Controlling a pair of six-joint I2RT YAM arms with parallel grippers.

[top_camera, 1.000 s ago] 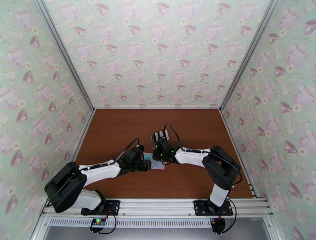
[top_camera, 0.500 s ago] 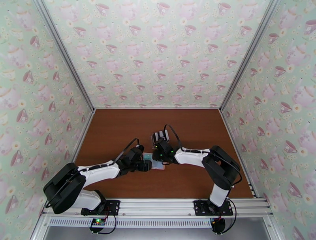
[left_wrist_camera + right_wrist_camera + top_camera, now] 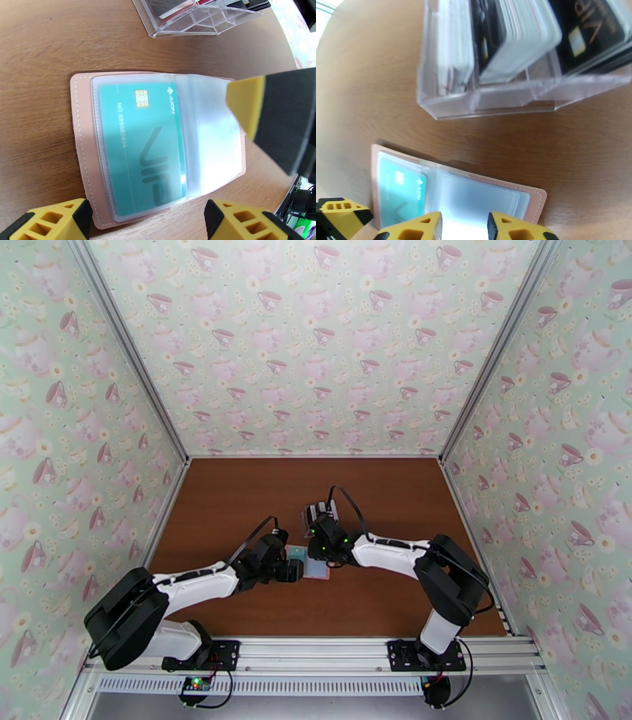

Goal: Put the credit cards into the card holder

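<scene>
The card holder [image 3: 85,158], a pink wallet, lies open and flat on the table, also seen in the top view [image 3: 308,564] and the right wrist view [image 3: 537,197]. A teal credit card [image 3: 142,146] sits in its left clear pocket; the right pocket looks empty. More credit cards, black [image 3: 588,27] and white [image 3: 521,31], stand in the clear rack. My left gripper [image 3: 146,225] is open, its fingertips straddling the wallet's near edge. My right gripper [image 3: 464,231] hovers over the right flap with a narrow gap and nothing between its fingers; one finger [image 3: 268,118] reaches onto that flap.
The clear slotted plastic rack [image 3: 320,515] stands just beyond the wallet, close to my right wrist. Brown tabletop spreads around on all sides, bounded by patterned walls at the left, right and back.
My right arm's elbow has shifted slightly to the right. Both grippers stay at the wallet, which has not moved.
</scene>
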